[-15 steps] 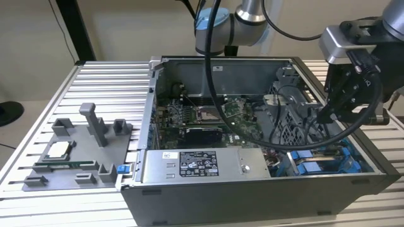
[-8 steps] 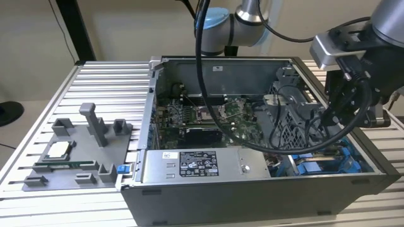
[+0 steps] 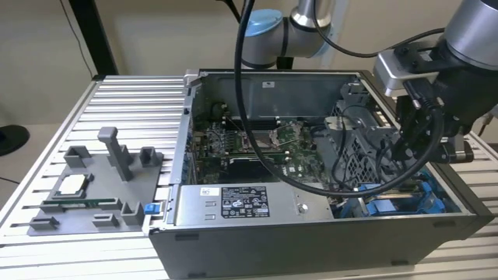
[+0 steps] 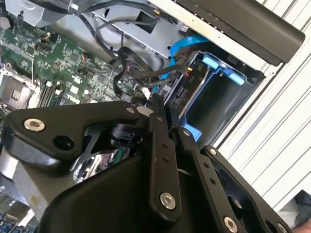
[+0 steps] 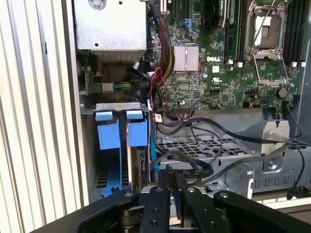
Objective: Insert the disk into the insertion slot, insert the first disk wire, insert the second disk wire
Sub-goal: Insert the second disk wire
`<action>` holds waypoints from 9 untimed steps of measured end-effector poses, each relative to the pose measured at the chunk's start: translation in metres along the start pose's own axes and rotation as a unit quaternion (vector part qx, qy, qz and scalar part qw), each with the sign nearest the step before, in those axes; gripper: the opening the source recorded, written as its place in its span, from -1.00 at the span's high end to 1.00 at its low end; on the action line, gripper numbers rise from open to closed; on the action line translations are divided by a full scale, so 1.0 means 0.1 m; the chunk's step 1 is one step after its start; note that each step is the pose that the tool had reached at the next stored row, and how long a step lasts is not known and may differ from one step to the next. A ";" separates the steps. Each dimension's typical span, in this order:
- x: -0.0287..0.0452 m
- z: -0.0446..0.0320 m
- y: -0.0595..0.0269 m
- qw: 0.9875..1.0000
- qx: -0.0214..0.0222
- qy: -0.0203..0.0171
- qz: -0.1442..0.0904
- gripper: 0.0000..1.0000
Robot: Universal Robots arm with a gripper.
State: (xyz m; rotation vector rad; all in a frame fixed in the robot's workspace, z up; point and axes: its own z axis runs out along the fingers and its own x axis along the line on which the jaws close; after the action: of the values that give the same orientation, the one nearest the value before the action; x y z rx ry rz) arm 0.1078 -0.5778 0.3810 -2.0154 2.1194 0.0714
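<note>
Gripper (image 5: 174, 180) hangs above the computer case (image 3: 311, 245), fingers (image 4: 158, 121) closed together, beside the blue-railed insertion slot (image 5: 109, 150) and black cables (image 5: 214, 141).

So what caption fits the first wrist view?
Gripper with jaws nearly shut beside the blue-railed drive bay in an open computer case.

The disk (image 5: 138, 160), edged by its bright blue carrier, stands on edge inside the insertion slot (image 5: 109, 145), a grey metal bay with blue rails at the case's corner.
</note>
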 end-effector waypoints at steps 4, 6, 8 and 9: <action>0.018 0.070 0.009 1.000 0.000 0.000 0.000 1.00; 0.025 0.106 0.013 1.000 0.000 0.000 0.000 1.00; 0.032 0.141 0.019 1.000 0.000 0.000 0.000 1.00; 0.035 0.159 0.022 1.000 0.000 0.000 0.000 1.00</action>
State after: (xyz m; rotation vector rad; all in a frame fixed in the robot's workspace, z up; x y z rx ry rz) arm 0.1074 -0.5782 0.3646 -2.0157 2.1199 0.0703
